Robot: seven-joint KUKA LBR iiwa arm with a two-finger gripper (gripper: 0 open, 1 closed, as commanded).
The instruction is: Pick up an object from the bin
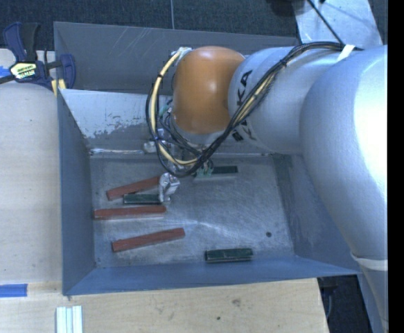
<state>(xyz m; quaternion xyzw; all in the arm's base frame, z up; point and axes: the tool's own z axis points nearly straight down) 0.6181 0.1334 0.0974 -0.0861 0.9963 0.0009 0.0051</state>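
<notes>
My gripper (167,186) hangs below the orange-domed wrist, low over the left-middle of the bin floor. Its tip is at the right end of a short dark green bar (141,199), which lies flat. Just above that bar lies a red-brown flat stick (133,188), slanting up to the right toward the gripper. A second red-brown stick (129,212) lies just below the green bar, nearly level. Whether the gripper touches any of them I cannot tell.
A third red-brown stick (148,239) lies nearer the front wall. Another dark green bar (228,255) rests at the front edge of the floor, and one more (220,171) lies partly under the arm. The large arm covers the bin's right side.
</notes>
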